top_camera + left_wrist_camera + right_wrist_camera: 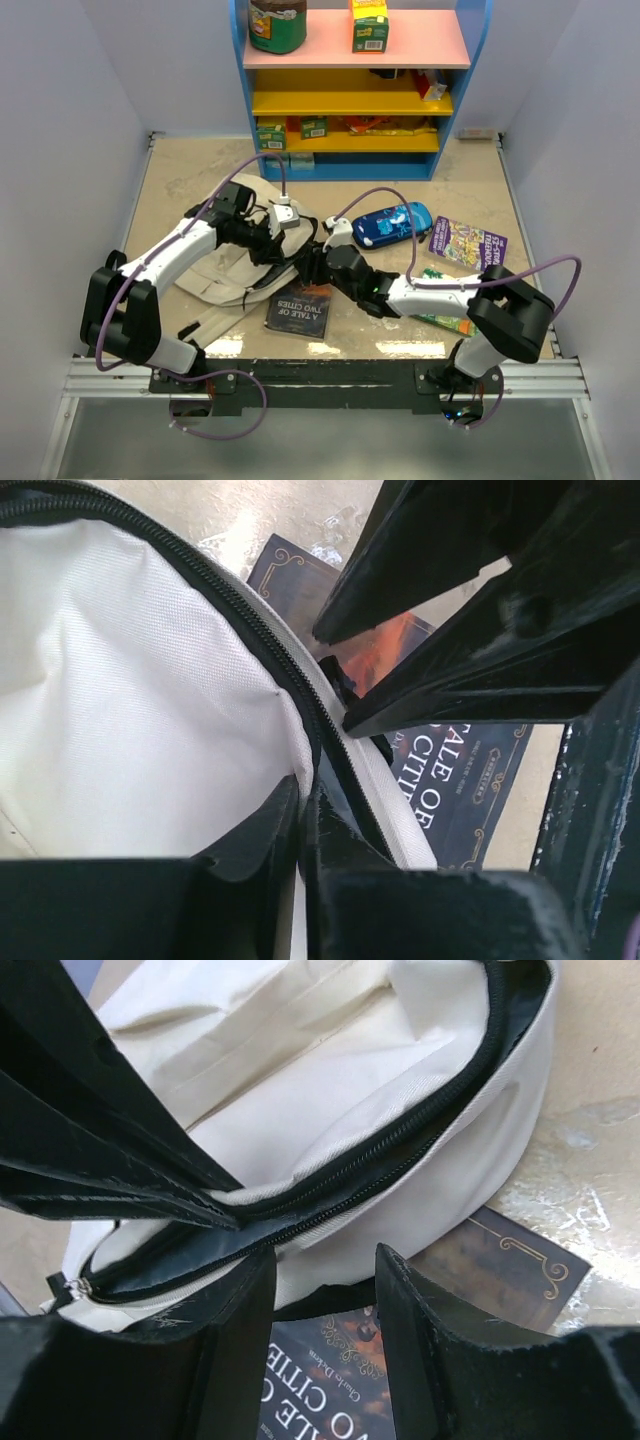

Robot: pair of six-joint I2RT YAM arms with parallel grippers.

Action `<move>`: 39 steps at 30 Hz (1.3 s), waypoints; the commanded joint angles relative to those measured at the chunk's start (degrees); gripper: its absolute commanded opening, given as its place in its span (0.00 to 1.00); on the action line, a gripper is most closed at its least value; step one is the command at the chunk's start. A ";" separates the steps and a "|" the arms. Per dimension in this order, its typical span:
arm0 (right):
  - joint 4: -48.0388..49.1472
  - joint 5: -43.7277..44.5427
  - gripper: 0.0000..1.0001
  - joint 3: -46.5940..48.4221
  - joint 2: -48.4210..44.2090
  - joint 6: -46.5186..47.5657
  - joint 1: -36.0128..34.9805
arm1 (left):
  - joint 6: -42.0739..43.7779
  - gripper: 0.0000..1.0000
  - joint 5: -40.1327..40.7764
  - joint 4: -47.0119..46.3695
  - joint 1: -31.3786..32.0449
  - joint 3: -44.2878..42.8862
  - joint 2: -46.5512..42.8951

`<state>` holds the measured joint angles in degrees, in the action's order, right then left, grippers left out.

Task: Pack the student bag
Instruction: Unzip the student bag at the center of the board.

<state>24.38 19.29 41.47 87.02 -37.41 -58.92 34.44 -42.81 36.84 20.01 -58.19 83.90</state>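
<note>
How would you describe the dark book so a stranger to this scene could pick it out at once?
Find the big cream backpack lying on the table's left half. At its near right edge a book lies flat. It alone is dark navy, titled A Tale of Two Cities, unlike the bright purple book further right.

bag (215,275) | cream canvas, blk zip trim + straps | lies flat, crumpled, centre-left of top frame | zip part open, mouth gaping a little | straps trail toward lower left
</note>
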 commanded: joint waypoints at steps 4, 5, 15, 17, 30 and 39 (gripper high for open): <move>5.41 -3.03 0.45 2.12 4.29 -0.82 -0.67 | -3.31 0.00 1.31 -1.86 -0.59 -1.75 -1.98; 5.67 -3.20 0.45 2.29 4.82 -0.74 -0.94 | -4.02 0.00 1.76 -2.29 -0.59 -1.66 -2.94; 4.10 -2.33 0.32 4.41 13.26 -0.30 -5.77 | -12.90 0.00 3.26 -6.69 -8.64 -2.62 -11.73; 3.39 -1.63 0.31 4.05 14.49 -1.17 -6.56 | -14.83 0.00 2.56 -7.74 -11.56 -3.85 -13.14; -1.69 1.62 0.29 4.84 16.78 -2.41 -7.88 | -8.27 0.00 -10.01 -0.38 -20.01 -3.68 -15.61; -26.09 25.16 0.71 16.50 12.81 -5.04 -16.22 | -2.53 0.00 -7.03 -0.36 -20.01 6.77 -20.88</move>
<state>15.77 28.84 50.11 100.68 -40.53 -69.69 28.80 -48.31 37.71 0.14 -53.93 65.84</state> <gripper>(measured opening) 0.652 0.029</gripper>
